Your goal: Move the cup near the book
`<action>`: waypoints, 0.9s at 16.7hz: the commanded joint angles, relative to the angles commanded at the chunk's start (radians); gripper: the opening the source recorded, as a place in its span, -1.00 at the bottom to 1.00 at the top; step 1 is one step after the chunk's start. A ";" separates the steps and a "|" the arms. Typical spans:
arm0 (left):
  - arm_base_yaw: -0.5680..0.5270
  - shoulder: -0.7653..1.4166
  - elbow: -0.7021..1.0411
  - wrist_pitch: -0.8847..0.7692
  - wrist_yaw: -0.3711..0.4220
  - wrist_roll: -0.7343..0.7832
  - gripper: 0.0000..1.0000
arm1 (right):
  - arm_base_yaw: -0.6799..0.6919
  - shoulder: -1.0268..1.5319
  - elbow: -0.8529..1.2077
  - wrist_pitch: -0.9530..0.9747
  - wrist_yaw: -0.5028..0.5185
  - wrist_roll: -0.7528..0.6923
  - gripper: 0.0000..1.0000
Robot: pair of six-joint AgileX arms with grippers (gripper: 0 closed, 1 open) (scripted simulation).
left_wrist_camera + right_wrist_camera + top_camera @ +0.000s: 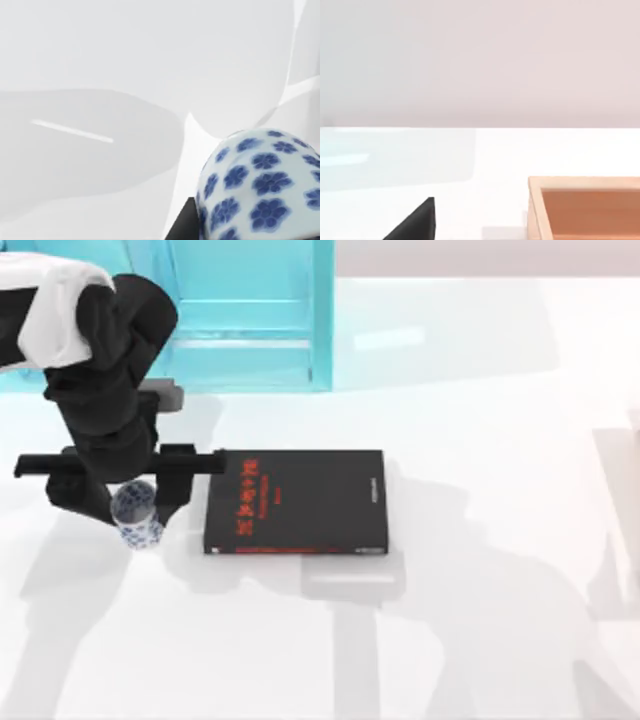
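- down at your left gripper, the fingers flank the cup on two sides and look closed onto it; the actual contact is hidden under the wrist from above.
- the left wrist view has the cup close in, white with blue flower blotches, and a dark sliver of finger beside its lower edge.
- from the top, the cup stands upright with its mouth up, just beside the book's left edge with a narrow gap between; you cannot tell whether it rests on the table or hangs just off it.
- the book lies flat near the table's middle, black cover, red lettering, red strip along its near edge.
- your left arm comes in from the upper left, passing in front of a turquoise see-through stand.
- the right wrist view looks over the white table at a wooden box and a black corner; you cannot tell how the right fingers are set.
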 joint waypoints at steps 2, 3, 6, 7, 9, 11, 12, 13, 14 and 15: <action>0.000 0.001 -0.001 0.001 0.000 0.000 -1.00 | 0.000 0.000 0.000 0.000 0.000 0.000 1.00; 0.000 0.001 -0.001 0.001 0.000 0.000 -1.00 | 0.000 0.000 0.000 0.000 0.000 0.000 1.00; 0.000 0.001 -0.001 0.001 0.000 0.000 -0.55 | 0.000 0.000 0.000 0.000 0.000 0.000 1.00; 0.000 0.001 -0.001 0.001 0.000 0.000 -0.40 | 0.000 0.000 0.000 0.000 0.000 0.000 1.00; 0.000 0.001 -0.001 0.001 0.000 0.000 -0.10 | 0.000 0.000 0.000 0.000 0.000 0.000 1.00; 0.000 0.001 -0.001 0.001 0.000 0.000 0.21 | 0.000 0.000 0.000 0.000 0.000 0.000 1.00; 0.000 0.001 -0.001 0.001 0.000 0.000 0.36 | 0.000 0.000 0.000 0.000 0.000 0.000 1.00; 0.000 0.001 -0.001 0.001 0.000 0.000 0.51 | 0.000 0.000 0.000 0.000 0.000 0.000 1.00; 0.000 0.001 -0.001 0.001 0.000 0.000 0.66 | 0.000 0.000 0.000 0.000 0.000 0.000 1.00; 0.000 0.001 -0.001 0.001 0.000 0.000 0.81 | 0.000 0.000 0.000 0.000 0.000 0.000 1.00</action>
